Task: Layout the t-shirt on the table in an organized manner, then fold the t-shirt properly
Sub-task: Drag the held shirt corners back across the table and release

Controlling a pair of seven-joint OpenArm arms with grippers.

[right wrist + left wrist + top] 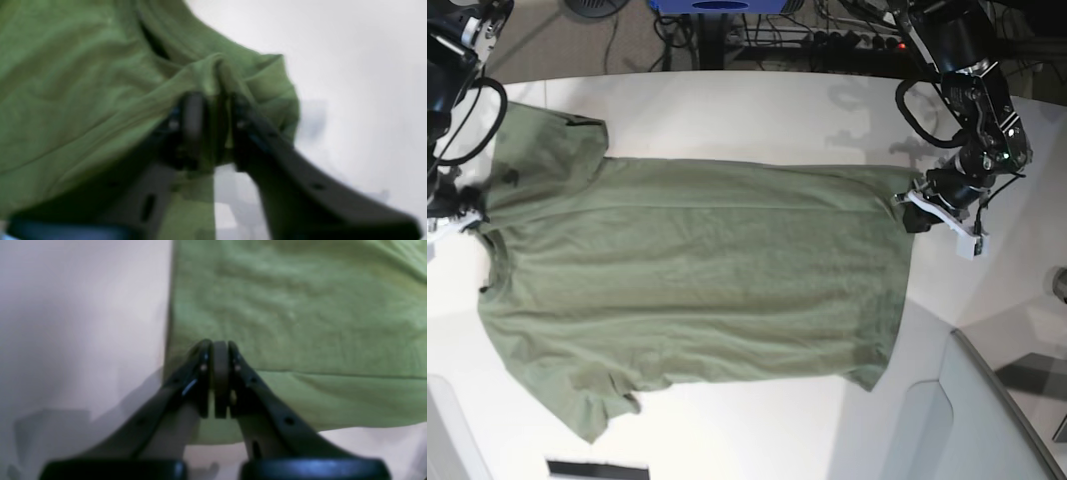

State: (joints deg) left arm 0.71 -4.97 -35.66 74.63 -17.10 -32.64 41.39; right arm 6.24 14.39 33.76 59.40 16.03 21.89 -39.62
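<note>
The olive-green t-shirt [697, 270] lies on the white table [757, 120] with a long fold along its far side, collar end to the left and hem to the right. My left gripper [914, 215] is shut at the hem's far corner. In the left wrist view its fingertips [220, 345] press together on the t-shirt [300, 306], just beside the bare table [66, 323]. My right gripper [477, 212] is at the shoulder by the collar. In the right wrist view this gripper [215, 100] has its jaws slightly parted, with a raised fold of t-shirt [66, 83] between them.
A grey translucent panel [987, 420] covers the table's near right corner, and a smaller pale one [442, 430] sits at the near left. Cables and a floor strip [827, 40] run beyond the far edge. A dark strip [597, 468] lies at the front edge.
</note>
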